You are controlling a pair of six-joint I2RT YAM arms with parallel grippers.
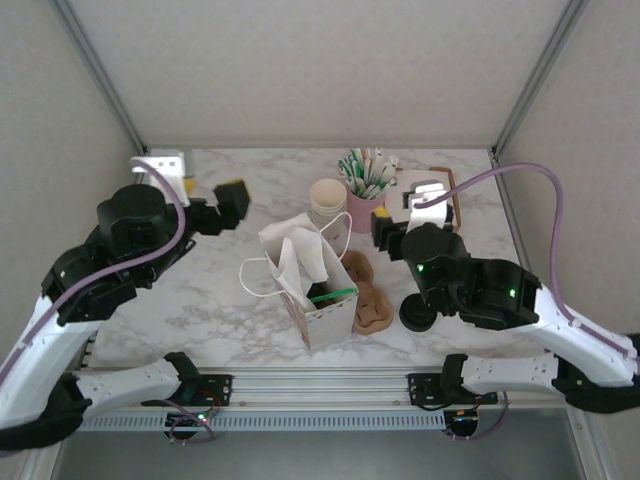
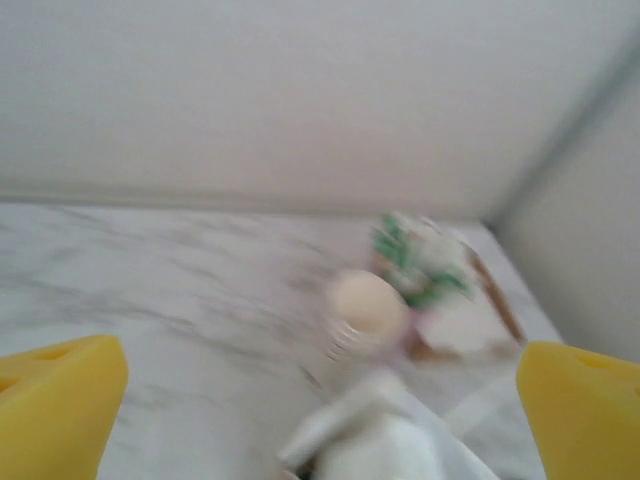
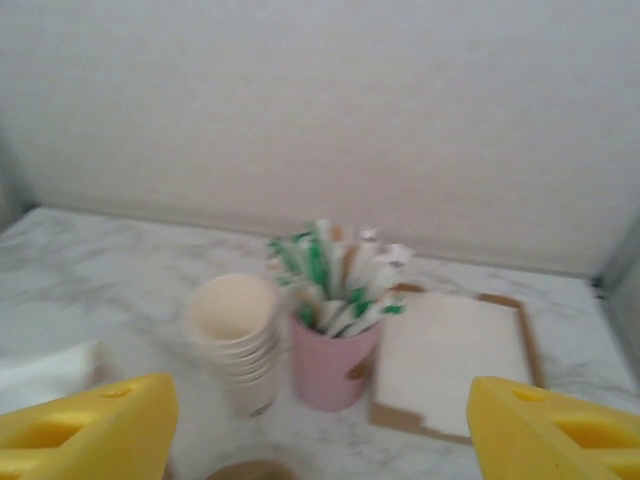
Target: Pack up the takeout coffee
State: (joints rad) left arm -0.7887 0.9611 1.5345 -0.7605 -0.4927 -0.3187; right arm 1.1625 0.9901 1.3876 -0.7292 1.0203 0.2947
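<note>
A white paper bag [image 1: 305, 275] stands open mid-table. Inside its mouth sits a dark round shape with a green band [image 1: 328, 296]; I cannot tell for sure that it is the takeout coffee. My left gripper [image 1: 228, 208] hovers left of the bag. In the blurred left wrist view its yellow fingertips [image 2: 60, 400] stand far apart, the gripper [image 2: 320, 425] open and empty above the bag top [image 2: 385, 440]. My right gripper [image 1: 386, 228] hangs right of the bag. It is open [image 3: 320, 430] with nothing between its yellow fingertips [image 3: 555, 430].
A stack of cream paper cups [image 1: 328, 203] [image 3: 235, 335], a pink cup of stirrers [image 1: 364, 200] [image 3: 335, 365] and a napkin tray [image 1: 452, 205] [image 3: 450, 360] stand at the back. A brown cup carrier [image 1: 370, 305] lies right of the bag, a black lid stack [image 1: 417, 313] beyond it.
</note>
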